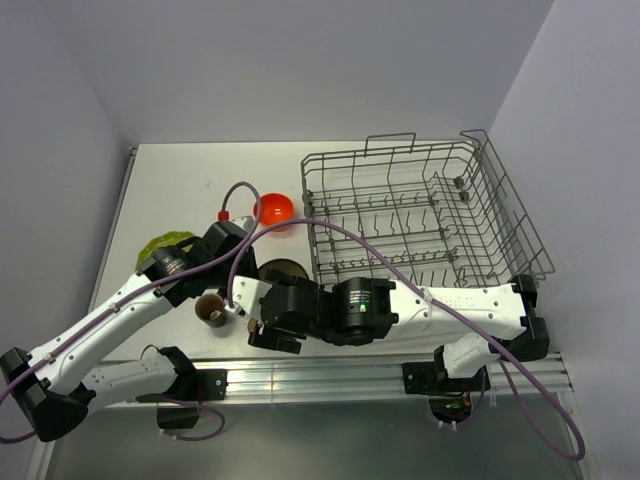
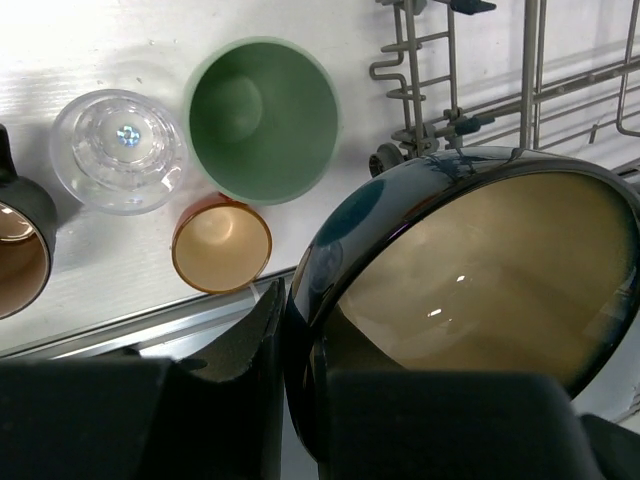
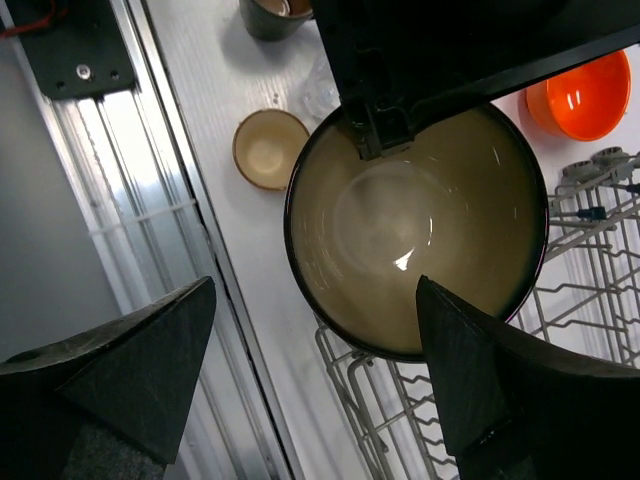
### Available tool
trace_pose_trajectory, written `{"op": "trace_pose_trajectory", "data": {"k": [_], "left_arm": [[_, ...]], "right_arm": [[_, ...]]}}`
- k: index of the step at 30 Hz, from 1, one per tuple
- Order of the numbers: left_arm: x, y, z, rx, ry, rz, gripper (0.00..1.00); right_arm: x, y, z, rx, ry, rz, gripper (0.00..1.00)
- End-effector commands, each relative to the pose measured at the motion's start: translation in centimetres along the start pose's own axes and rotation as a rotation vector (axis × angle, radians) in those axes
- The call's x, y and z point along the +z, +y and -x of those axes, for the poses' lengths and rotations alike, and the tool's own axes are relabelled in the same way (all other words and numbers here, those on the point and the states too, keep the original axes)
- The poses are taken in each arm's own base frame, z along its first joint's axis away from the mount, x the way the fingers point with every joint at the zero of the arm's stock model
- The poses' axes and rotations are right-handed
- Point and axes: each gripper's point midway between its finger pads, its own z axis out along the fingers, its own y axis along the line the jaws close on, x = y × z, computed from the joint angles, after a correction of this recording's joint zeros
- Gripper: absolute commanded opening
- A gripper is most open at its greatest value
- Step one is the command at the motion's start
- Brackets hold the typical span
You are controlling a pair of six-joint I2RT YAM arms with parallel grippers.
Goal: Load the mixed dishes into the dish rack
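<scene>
left claw (image 2: 292,365) is clamping bowl (image 2: 480,270) by its rim | bowl is hanging at rack (image 3: 600,270) near corner | right claw (image 3: 312,290) is hovering over bowl, fingers spread apart

A large grey wire dish rack (image 1: 400,215) with upright tines and raised handles stands on the right. A glossy blue bowl (image 2: 490,270) with a cream inside is lifted and tilted at the rack's near left corner. Close together to its left stand a pale green cup (image 2: 262,120), a clear glass (image 2: 120,150), a small orange cup (image 2: 221,243) and a dark brown mug (image 2: 15,255). An orange-red bowl (image 1: 273,209) sits just left of the rack, with a yellow-green plate (image 1: 165,243) farther left
</scene>
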Motion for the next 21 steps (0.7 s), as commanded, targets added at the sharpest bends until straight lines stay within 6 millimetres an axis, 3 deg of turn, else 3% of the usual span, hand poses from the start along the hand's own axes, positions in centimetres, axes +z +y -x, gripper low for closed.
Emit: {"op": "trace_pose_trajectory", "data": {"k": [1, 8, 11, 14, 16, 17, 19, 21], "left_arm": [[-2.6, -3.4, 2.7, -0.017, -0.106, -0.127, 0.00], [-4.1, -4.5, 3.2, 0.005, -0.107, -0.157, 0.00], [-4.5, -4.8, 3.3, 0.011, -0.106, -0.173, 0.00], [-4.8, -4.7, 3.2, 0.013, -0.104, -0.168, 0.00], [-4.7, -4.7, 3.0, 0.014, -0.097, -0.171, 0.00], [-4.8, -4.8, 2.9, 0.014, -0.097, -0.179, 0.00], [-4.8, -4.8, 2.9, 0.015, -0.093, -0.183, 0.00], [-4.9, -5.2, 2.8, 0.022, -0.090, -0.199, 0.00]], "right_arm": [[-0.6, -0.4, -0.1, -0.023, 0.010, -0.023, 0.86], [0.6, 0.3, -1.8, -0.024, 0.054, -0.027, 0.68], [1.6, 0.8, -2.2, -0.035, 0.076, -0.028, 0.67], [2.7, 0.0, -2.4, -0.047, 0.099, -0.116, 0.63], [3.3, -1.4, -2.4, -0.062, 0.107, -0.227, 0.35], [3.3, -1.8, -2.4, -0.064, 0.109, -0.262, 0.10], [3.8, -2.3, -2.9, -0.091, 0.146, -0.310, 0.02], [4.4, -2.4, -3.4, -0.116, 0.179, -0.327, 0.03]]}}
